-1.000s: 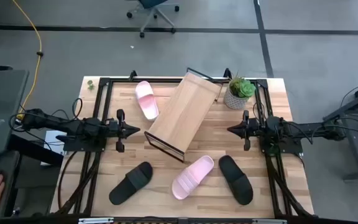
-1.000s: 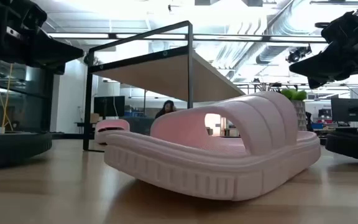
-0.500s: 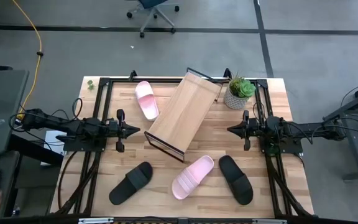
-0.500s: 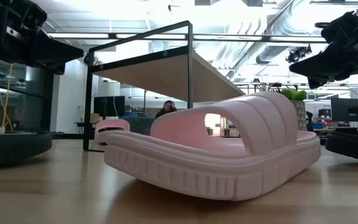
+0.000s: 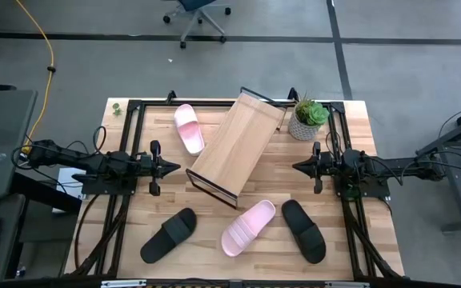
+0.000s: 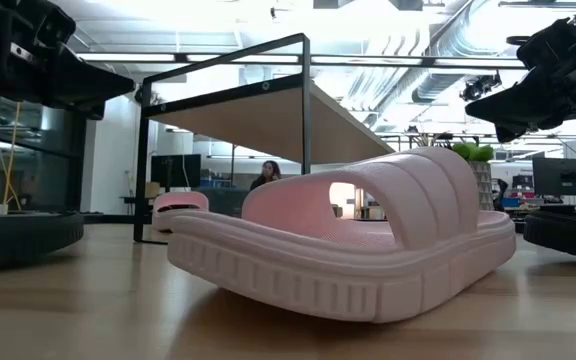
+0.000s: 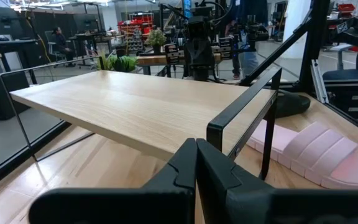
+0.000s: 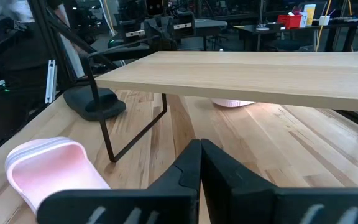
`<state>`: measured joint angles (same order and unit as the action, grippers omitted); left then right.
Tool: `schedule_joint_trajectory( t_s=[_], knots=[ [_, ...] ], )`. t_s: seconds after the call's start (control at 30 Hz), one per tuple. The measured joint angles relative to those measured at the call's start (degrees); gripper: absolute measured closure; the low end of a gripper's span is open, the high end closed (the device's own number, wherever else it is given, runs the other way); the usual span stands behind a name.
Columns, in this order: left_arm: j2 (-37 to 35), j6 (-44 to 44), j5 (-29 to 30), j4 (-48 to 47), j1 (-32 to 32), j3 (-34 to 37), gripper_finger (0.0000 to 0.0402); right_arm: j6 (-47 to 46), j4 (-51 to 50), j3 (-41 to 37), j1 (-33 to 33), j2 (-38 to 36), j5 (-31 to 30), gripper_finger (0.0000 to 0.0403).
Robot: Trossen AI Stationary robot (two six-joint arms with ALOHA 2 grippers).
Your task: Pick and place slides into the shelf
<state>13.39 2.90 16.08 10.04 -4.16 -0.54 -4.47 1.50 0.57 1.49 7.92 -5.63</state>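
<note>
Behind the shelf (image 6: 268, 110), perhaps a person (image 6: 268, 172).

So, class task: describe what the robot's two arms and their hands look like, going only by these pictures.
Both arms are matte black, built from jointed segments, with black cables trailing from their bases. The left hand and right hand each end in two slim dark fingers tapering to a point. In the left wrist view the fingers look angular and smooth, with no markings visible.

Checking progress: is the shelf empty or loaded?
Empty: the shelf board is bare; all four slides lie on the table.
</note>
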Motion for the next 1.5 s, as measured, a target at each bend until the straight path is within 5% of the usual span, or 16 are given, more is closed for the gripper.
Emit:
schedule_joint_trajectory(
  t_s=[1.5],
  knots=[
    [0.0,0.3,0.0,-1.0,0.0,0.0,0.0401,0.0,0.0,0.0,0.0,0.0,0.0,0.0402]
  ],
)
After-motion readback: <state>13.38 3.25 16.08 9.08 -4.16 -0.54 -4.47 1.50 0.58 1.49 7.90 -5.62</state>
